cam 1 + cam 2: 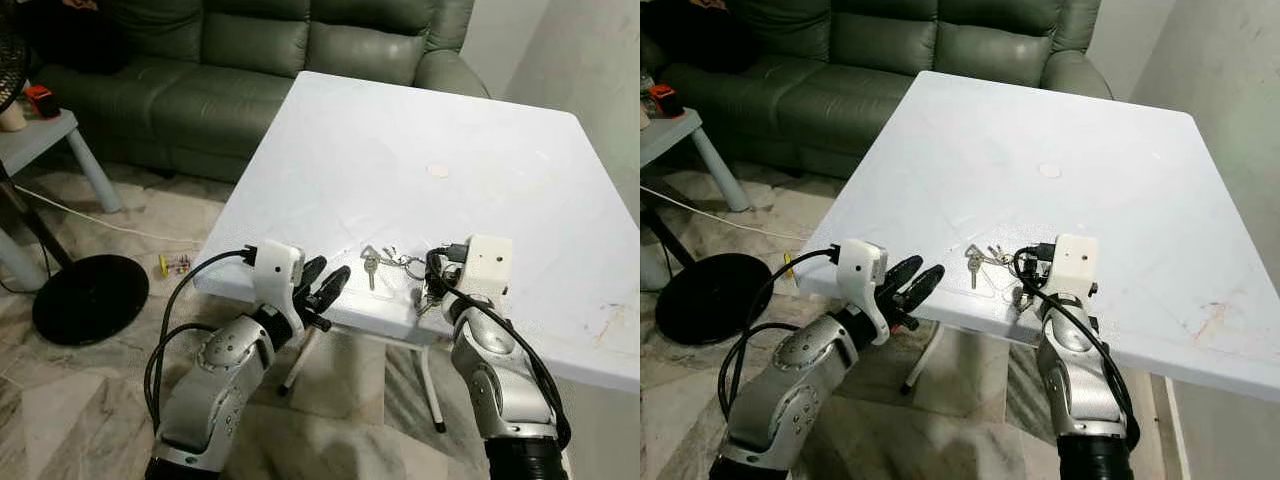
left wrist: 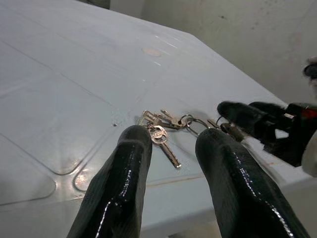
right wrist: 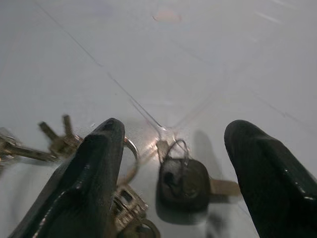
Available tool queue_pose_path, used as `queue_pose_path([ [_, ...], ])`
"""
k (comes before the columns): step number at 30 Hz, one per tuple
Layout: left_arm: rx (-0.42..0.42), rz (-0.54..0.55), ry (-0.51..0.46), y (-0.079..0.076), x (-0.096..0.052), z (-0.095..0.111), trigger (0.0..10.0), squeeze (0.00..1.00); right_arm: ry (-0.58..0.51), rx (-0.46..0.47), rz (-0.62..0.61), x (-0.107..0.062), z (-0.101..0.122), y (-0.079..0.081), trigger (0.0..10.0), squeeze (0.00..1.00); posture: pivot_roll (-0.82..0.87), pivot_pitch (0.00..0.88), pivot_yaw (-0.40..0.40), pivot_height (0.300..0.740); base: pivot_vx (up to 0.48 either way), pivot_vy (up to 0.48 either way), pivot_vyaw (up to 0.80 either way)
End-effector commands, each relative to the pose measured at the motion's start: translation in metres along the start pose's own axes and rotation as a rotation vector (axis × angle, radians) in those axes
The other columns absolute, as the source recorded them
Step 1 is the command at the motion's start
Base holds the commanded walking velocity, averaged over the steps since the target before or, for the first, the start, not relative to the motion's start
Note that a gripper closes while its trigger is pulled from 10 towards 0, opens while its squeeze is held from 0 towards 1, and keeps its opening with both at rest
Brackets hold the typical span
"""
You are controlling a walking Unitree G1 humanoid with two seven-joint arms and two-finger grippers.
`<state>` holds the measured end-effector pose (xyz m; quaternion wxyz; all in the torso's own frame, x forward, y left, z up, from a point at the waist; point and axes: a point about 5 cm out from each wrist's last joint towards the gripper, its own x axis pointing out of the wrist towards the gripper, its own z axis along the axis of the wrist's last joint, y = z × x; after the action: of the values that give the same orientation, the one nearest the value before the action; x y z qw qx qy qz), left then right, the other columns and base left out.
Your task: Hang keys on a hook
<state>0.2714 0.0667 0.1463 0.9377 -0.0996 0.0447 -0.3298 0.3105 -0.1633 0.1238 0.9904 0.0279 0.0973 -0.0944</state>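
Note:
A bunch of silver keys (image 1: 383,262) on a ring lies on the white table (image 1: 400,130), close to its front edge. One key with a black head (image 3: 184,183) belongs to the bunch. My right gripper (image 1: 428,283) is low over the right end of the bunch, open. The black-headed key lies on the table between its fingers (image 3: 94,163), untouched. My left gripper (image 1: 322,285) is at the table's front edge, just left of the keys, open and empty. Along the left fingers (image 2: 124,173) the keys (image 2: 161,133) lie a short way ahead.
A green sofa (image 1: 250,70) stands behind the table. On the marble floor to the left are a black round fan base (image 1: 90,298), a cable and a small pale side table (image 1: 45,135). A bare wall (image 1: 590,60) is on the right.

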Motion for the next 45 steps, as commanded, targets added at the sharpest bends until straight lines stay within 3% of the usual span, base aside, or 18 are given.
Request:
queue_pose_path([
  [1,-0.003,-0.015,0.003,-0.004,-0.002,0.001,10.0,0.00,0.024,0.003,-0.026,0.000,-0.002,-0.003,10.0,0.00,0.16,0.147,-0.084,0.740,0.000,0.000,0.00],
  [17,-0.023,-0.005,0.010,-0.006,-0.006,0.003,10.0,0.00,0.043,-0.004,-0.003,-0.004,-0.004,0.004,10.0,0.00,0.17,0.157,-0.088,0.740,0.000,0.000,0.00],
  [18,-0.023,-0.005,0.009,-0.006,-0.006,0.003,10.0,0.00,0.043,-0.003,0.000,-0.004,-0.004,0.005,9.6,0.00,0.17,0.158,-0.089,0.740,0.000,0.000,0.00],
  [24,-0.028,-0.001,0.006,-0.007,-0.006,0.005,10.0,0.00,0.031,-0.010,0.030,-0.002,0.002,0.014,10.0,0.00,0.17,0.158,-0.091,0.740,0.000,0.000,0.00],
  [25,-0.028,-0.001,0.005,-0.007,-0.006,0.005,10.0,0.00,0.028,-0.013,0.033,-0.002,0.003,0.016,8.7,0.00,0.17,0.158,-0.091,0.740,0.000,0.000,0.00],
  [27,-0.028,0.000,0.006,-0.007,-0.006,0.005,10.0,0.00,0.024,-0.014,0.035,-0.002,0.004,0.016,8.7,0.00,0.17,0.158,-0.091,0.740,0.000,0.000,0.00],
  [28,-0.029,0.001,0.005,-0.007,-0.006,0.005,10.0,0.00,0.022,-0.018,0.038,-0.001,0.005,0.017,6.1,0.00,0.18,0.158,-0.094,0.740,0.000,0.000,0.00],
  [30,-0.031,0.002,0.003,-0.007,-0.006,0.005,10.0,0.00,0.017,-0.025,0.041,0.000,0.007,0.018,3.9,0.00,0.18,0.156,-0.097,0.740,0.000,0.000,0.00],
  [31,-0.033,0.003,0.002,-0.007,-0.006,0.005,10.0,0.00,0.015,-0.026,0.040,0.000,0.007,0.018,3.8,0.00,0.18,0.156,-0.097,0.740,0.000,0.000,0.00],
  [33,-0.035,0.007,-0.001,-0.007,-0.006,0.006,10.0,0.00,0.015,-0.034,0.032,0.001,0.008,0.017,2.0,0.00,0.18,0.155,-0.098,0.740,0.000,0.000,0.00],
  [35,-0.036,0.007,-0.001,-0.007,-0.005,0.006,10.0,0.00,0.014,-0.036,0.030,0.001,0.008,0.017,2.0,0.00,0.18,0.154,-0.100,0.740,0.000,0.000,0.00],
  [36,-0.039,0.008,-0.002,-0.007,-0.005,0.006,10.0,0.00,0.011,-0.041,0.026,0.001,0.009,0.017,0.0,0.00,0.18,0.154,-0.100,0.740,0.000,0.000,0.00],
  [45,-0.042,0.010,-0.003,-0.008,-0.005,0.006,10.0,0.00,0.015,-0.063,0.016,0.001,0.007,0.016,0.0,0.00,0.18,0.155,-0.102,0.740,0.000,0.000,0.00],
])
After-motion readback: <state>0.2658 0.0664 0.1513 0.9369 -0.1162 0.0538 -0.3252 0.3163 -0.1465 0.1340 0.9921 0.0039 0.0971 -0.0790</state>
